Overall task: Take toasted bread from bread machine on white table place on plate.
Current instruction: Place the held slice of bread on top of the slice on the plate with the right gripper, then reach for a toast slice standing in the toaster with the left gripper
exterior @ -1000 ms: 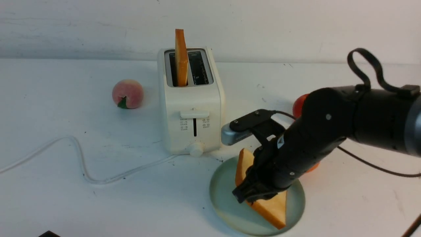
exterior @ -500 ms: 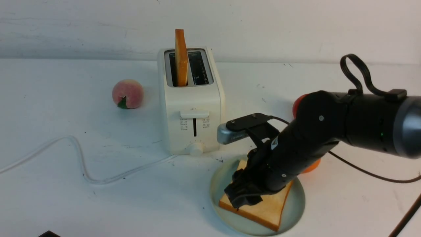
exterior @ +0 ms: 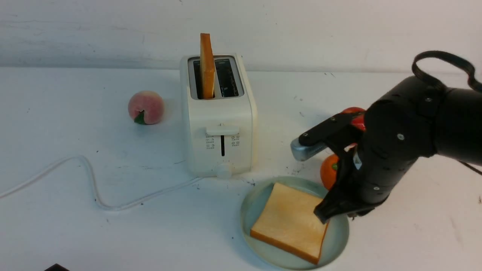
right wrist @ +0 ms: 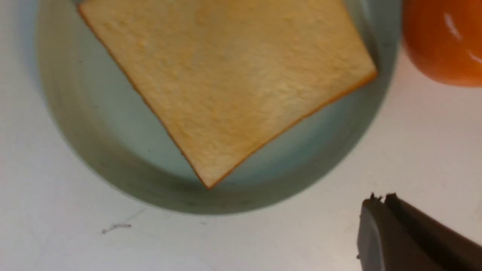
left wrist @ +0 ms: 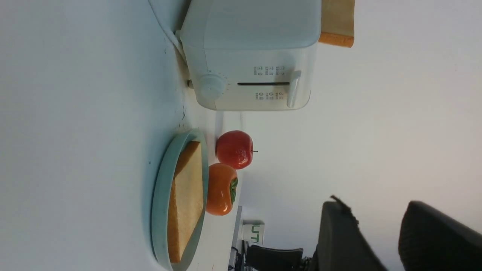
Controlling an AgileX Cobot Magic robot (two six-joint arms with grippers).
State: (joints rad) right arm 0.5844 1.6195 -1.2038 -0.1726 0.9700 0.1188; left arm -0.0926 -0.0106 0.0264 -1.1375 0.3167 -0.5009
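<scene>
One white counter: scuffed, speckled, backed by a marked white wall.
Toaster: held one upright slice.
Plate: carried the other slice, flat.
Right gripper: closed, empty.
Left gripper: open, empty.
Persimmon: just beside plate.
Peach: left of toaster.
</scene>
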